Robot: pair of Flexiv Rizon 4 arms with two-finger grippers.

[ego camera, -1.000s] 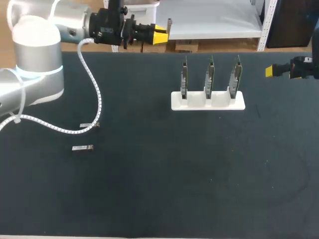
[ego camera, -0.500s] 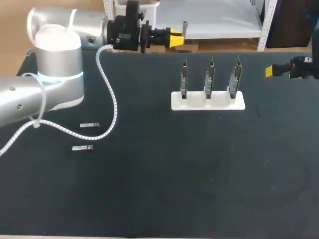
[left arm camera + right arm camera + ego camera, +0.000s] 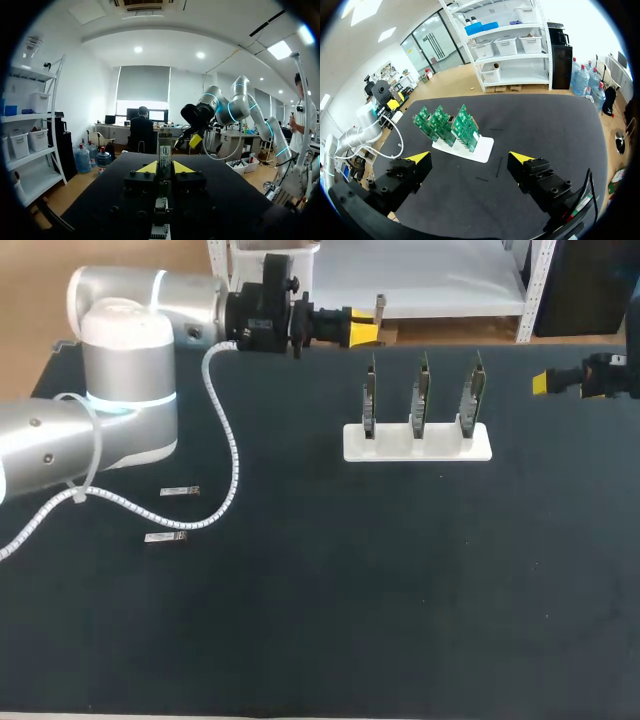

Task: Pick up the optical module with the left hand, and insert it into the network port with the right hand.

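Two small silver spare modules lie flat on the black table, near each other but apart, beside your left arm's white coiled cable. A white plastic rack at the table's far middle holds three green circuit boards upright in a row. Your left gripper is level over the far edge and pinches the slim metal optical module upright. Your right gripper hangs at the right edge, fingers spread wide.

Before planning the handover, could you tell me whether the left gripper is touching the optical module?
Touching: in the left wrist view the left gripper has both yellow tips pressed against the optical module.
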